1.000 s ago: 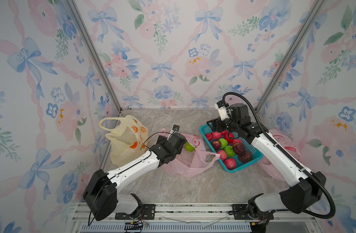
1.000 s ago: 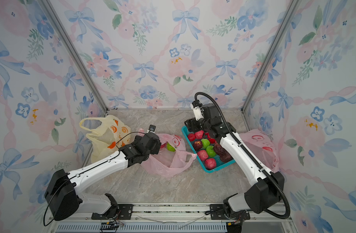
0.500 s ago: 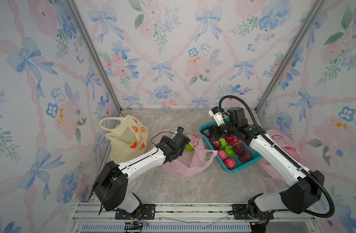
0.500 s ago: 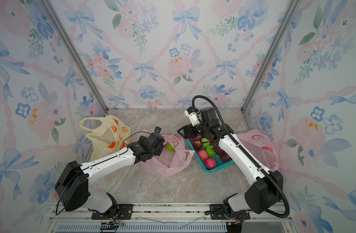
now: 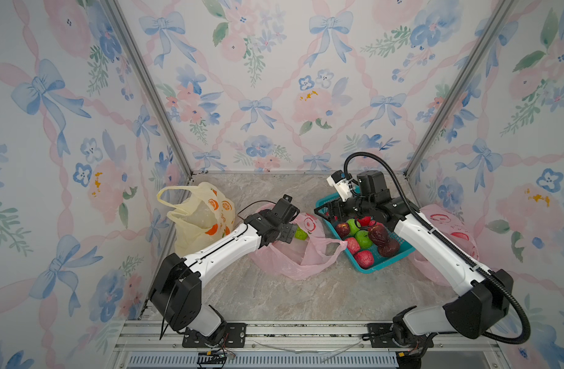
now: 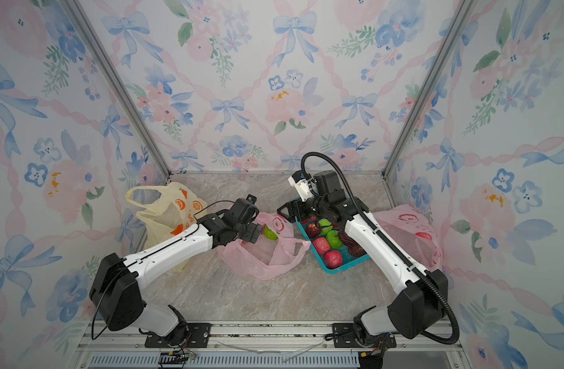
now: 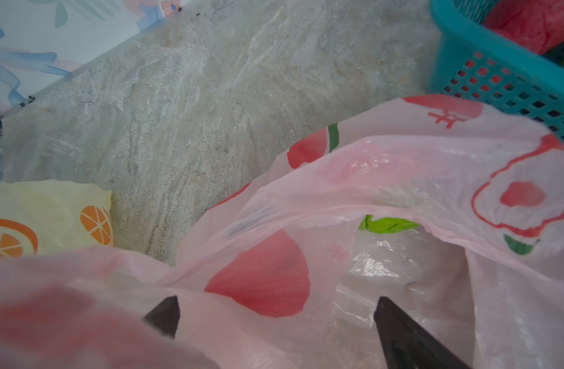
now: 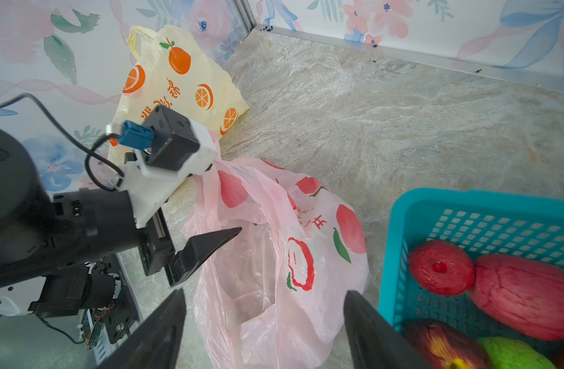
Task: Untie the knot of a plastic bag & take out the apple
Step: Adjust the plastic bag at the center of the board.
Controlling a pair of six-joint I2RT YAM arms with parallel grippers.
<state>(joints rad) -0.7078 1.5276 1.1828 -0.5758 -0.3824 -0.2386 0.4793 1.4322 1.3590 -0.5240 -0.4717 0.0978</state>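
Showing, in both top views, a pink plastic bag [image 5: 293, 258] slumped on the marble tabletop [image 5: 274, 297], handles loose, mouth open, a green apple [image 5: 301, 234] lodged just inside. Left gripper [image 5: 291, 233] at that mouth, jaws spread, tips just beside the apple, gripping nothing. Right gripper [image 5: 324, 214] likewise spread and empty, at the bag-side corner of a teal basket [image 5: 367, 271] of red and green fruit [image 5: 363, 258]. At the tabletop's left edge, a yellow bag [image 5: 197, 220] printed with orange slices; behind the right arm, a second pink bag [image 5: 447, 230].

From the left wrist: both fingers [image 7: 399, 329] wide apart, one half under a fold of pink film; only a sliver of apple [image 7: 386, 223] visible under the bag's rim. Printed on the film, red fruit shapes and one red Chinese character, cropped, not safely readable.

From the right wrist: open jaws framing the bag; a red character and tiny print on its side, orange characters on the yellow bag, none legible. Left arm's wrist camera [image 8: 172, 143] covering part of the bag's far edge.
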